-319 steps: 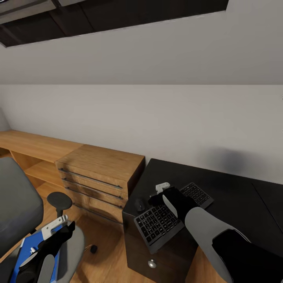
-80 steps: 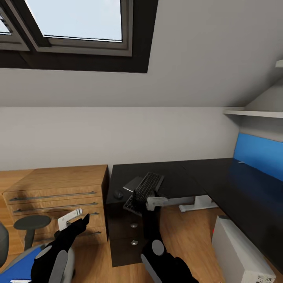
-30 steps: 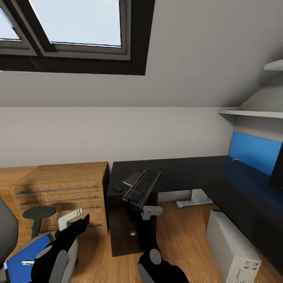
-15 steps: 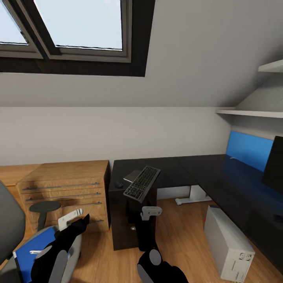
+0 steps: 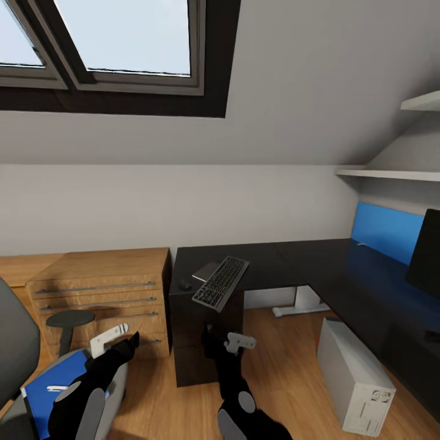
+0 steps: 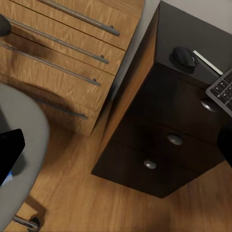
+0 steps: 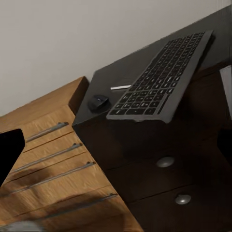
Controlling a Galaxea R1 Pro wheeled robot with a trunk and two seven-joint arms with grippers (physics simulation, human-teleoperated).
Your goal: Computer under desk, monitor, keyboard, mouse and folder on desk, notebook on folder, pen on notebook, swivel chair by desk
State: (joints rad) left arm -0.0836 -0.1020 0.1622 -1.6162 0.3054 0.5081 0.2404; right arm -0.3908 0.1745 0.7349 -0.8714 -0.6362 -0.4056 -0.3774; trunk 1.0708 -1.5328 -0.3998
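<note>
Right gripper (image 5: 235,344) drawn back off keyboard (image 5: 220,283) | jaws apart, empty | left gripper (image 5: 113,340) spread, empty

The monitor (image 5: 426,253) is cut by the head view's right edge, just a dark slab of screen in sight, its neck and base out of frame. The swivel chair (image 5: 15,342) runs off the left edge, and the left arm covers part of the blue folder (image 5: 46,391) on its seat. The notebook (image 5: 205,272) is half tucked under the keyboard (image 5: 220,283). The left gripper (image 5: 109,340) is open and empty, and the right gripper (image 5: 235,343) likewise.
</note>
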